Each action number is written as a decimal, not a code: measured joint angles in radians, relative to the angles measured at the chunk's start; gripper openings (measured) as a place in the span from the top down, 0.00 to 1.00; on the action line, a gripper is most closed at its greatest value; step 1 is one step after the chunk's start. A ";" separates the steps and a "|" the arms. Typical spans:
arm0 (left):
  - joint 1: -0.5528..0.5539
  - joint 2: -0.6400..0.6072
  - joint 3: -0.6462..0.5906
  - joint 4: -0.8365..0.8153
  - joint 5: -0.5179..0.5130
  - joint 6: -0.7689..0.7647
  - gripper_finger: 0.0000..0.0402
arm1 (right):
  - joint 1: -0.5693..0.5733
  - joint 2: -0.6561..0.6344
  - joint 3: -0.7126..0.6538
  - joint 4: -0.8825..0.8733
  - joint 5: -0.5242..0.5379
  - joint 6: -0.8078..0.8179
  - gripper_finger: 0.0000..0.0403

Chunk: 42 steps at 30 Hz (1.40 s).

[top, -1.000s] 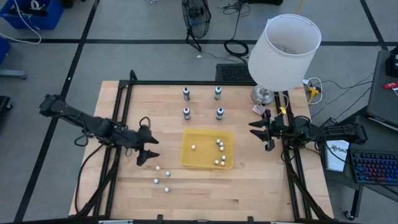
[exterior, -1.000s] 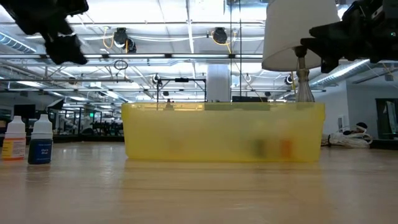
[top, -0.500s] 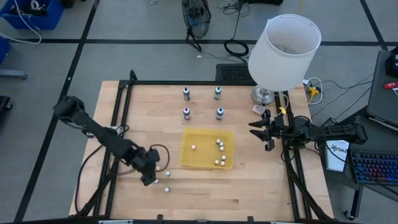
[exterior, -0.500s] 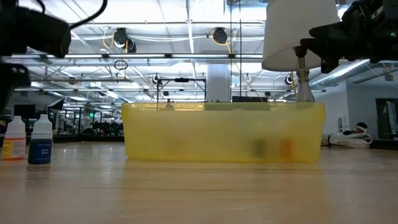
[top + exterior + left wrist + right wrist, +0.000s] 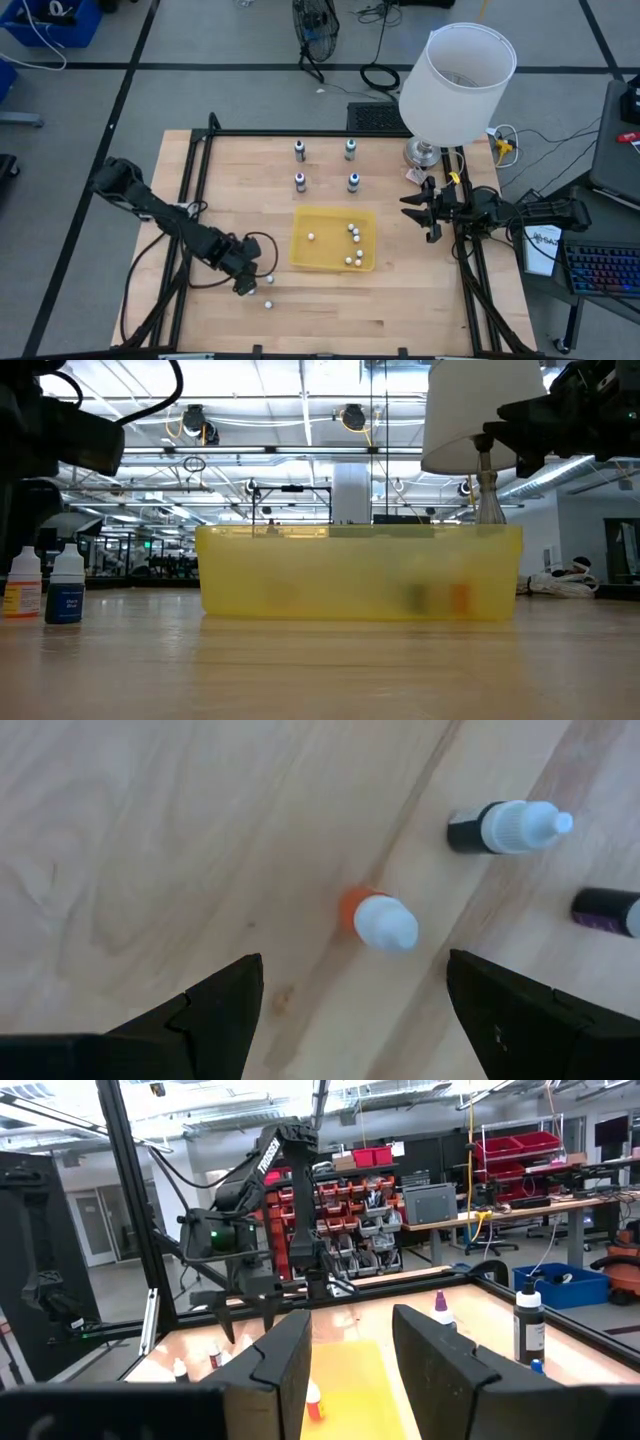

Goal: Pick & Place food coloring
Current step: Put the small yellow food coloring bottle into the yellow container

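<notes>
- Evidently the food coloring bottles [image 5: 268,281] are the little white-capped droppers standing loose on the bench [image 5: 420,290] near its left front. From above only their caps show, as pale dots.
- More of them [image 5: 352,230] lie inside the yellow tray [image 5: 296,240] at mid-bench.
- The left gripper [image 5: 245,285] hangs over the loose group with its jaws spread wide and holding nothing. In its wrist view an orange bottle [image 5: 378,922] sits in the gap between the jaws.
- A dark bottle [image 5: 505,825] and a purple one [image 5: 605,910] stand just beyond the orange one.
- The right gripper [image 5: 404,208] waits beside the lamp [image 5: 455,85], jaws parted and empty.
- I judge these bottles to be light, stiff plastic, smooth and narrow-based, so easily tipped. The coloured body below the cap looks like the best hold, since the tapered tip would likely slip.
- Four other bottles [image 5: 299,151] stand in a square on the far half of the bench, well apart from either gripper.
- From bench height two bottles show, one with a blue label [image 5: 66,592] and one with an orange label [image 5: 22,588].
- That view does not show how low the left jaws sit over the bottles.
- The tray wall blurs what lies inside it, and the purple bottle is cut off at the picture's edge.
</notes>
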 joint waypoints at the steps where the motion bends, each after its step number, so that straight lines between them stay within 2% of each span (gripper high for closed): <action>1: 0.005 0.000 0.000 0.001 -0.003 0.012 0.23 | 0.000 0.000 0.000 0.000 0.000 0.000 0.68; 12: 0.037 0.000 0.000 0.002 -0.050 0.107 0.23 | 0.000 0.000 0.000 0.000 0.000 0.000 0.68; 23: 0.033 0.051 -0.005 0.047 -0.048 0.139 0.23 | 0.000 0.000 0.000 0.000 0.000 0.000 0.68; 42: 0.035 0.051 -0.005 0.059 -0.023 0.167 0.23 | 0.000 0.000 0.000 0.000 0.000 0.000 0.68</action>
